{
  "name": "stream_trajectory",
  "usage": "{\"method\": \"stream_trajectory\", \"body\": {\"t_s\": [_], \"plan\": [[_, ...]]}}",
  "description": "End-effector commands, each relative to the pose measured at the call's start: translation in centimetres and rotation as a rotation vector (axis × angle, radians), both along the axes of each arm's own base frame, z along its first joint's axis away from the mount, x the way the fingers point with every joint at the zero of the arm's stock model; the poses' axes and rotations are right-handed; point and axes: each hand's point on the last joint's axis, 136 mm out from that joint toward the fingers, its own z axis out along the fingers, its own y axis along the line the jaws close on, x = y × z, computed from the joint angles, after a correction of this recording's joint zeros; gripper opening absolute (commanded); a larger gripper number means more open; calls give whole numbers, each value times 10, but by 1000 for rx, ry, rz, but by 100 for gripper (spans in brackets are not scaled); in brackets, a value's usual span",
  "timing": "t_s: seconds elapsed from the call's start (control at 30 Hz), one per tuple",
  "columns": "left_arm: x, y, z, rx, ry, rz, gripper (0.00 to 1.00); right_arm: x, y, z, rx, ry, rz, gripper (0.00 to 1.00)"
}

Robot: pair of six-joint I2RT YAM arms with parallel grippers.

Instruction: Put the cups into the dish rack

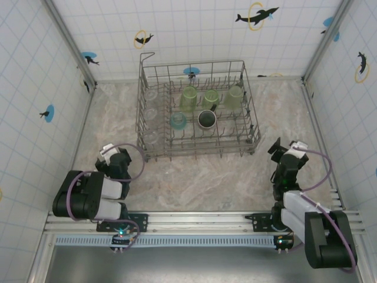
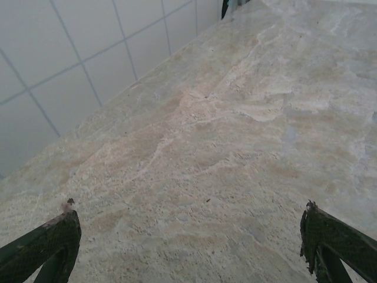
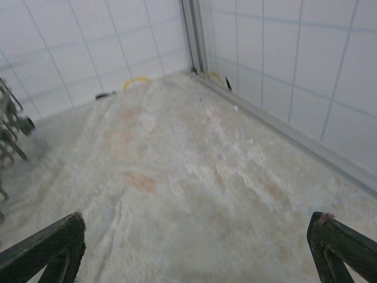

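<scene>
The grey wire dish rack [image 1: 247,127] stands at the middle back of the table. Inside it are three light-green tumblers [image 1: 188,98] [image 1: 211,98] [image 1: 234,95], a teal cup [image 1: 178,121], a black mug [image 1: 207,119] and three clear cups [image 1: 151,95] [image 1: 150,114] [image 1: 151,139] down its left side. My left gripper [image 1: 108,154] sits near the front left, well clear of the rack, open with nothing between its fingers [image 2: 50,242]. My right gripper [image 1: 284,147] is moving above the table at the front right, also open and empty, its fingers [image 3: 341,244] spread over bare table.
Tiled walls close in the table [image 1: 200,174] on three sides, with metal corner posts [image 1: 69,41]. A bit of the rack's wire edge [image 3: 12,124] shows at the left of the right wrist view. Between the arms lies bare marbled surface.
</scene>
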Motion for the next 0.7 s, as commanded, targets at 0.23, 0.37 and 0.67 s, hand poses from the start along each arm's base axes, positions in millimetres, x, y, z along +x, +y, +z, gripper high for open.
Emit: {"method": "stream_trajectory", "body": {"t_s": [0.23,0.37,0.67], "plan": [[22,-20,12,-15,-68,-163,97,-46,-9,-41,-45,22,-33,100],[14,-27,23,-47,-169,-245,98,-28,-2,-35,-75,33,5,100],[17,-31,10,-58,-98,-264,98,14,56,-48,-163,91,362,100]]}}
